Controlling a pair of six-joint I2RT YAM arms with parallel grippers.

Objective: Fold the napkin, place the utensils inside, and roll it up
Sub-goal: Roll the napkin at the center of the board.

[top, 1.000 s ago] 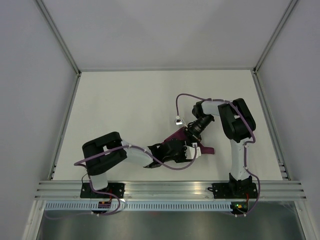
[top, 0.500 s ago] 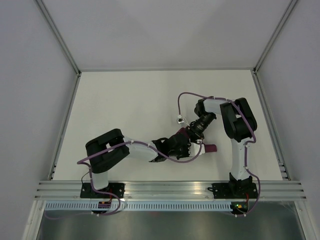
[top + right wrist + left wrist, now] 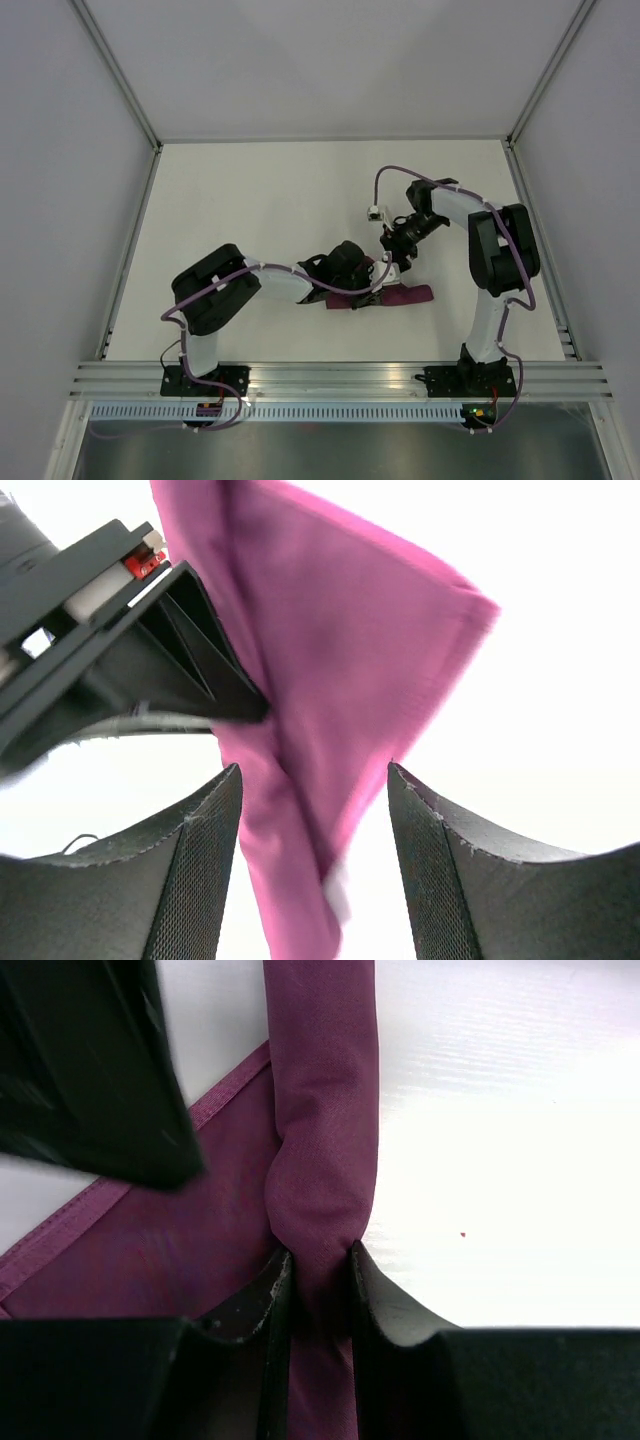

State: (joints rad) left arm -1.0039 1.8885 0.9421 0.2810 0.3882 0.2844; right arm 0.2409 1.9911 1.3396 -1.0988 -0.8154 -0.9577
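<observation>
The magenta napkin point(image 3: 405, 295) lies as a narrow rolled strip near the table's front middle. In the left wrist view the roll point(image 3: 322, 1080) runs straight away from me, with a flat flap point(image 3: 190, 1240) spreading to its left. My left gripper point(image 3: 318, 1254) is shut on the roll, pinching it thin between both fingers; seen from above it sits near the roll's middle. My right gripper point(image 3: 313, 770) stands open, with napkin cloth point(image 3: 330, 660) between its fingers but touching neither. From above it hovers just behind the roll point(image 3: 392, 255). The utensils are hidden.
White table point(image 3: 250, 200) bounded by grey walls and a metal rail point(image 3: 330, 378) at the near edge. A purple cable with a white plug point(image 3: 374, 211) loops above the right wrist. The right gripper's dark finger point(image 3: 90, 1070) crosses the upper left of the left wrist view.
The left gripper has closed on the napkin roll and stayed about where it was. The right gripper has opened, letting go of the cloth, and drawn back to the right. The napkin now lies stretched out longer.
</observation>
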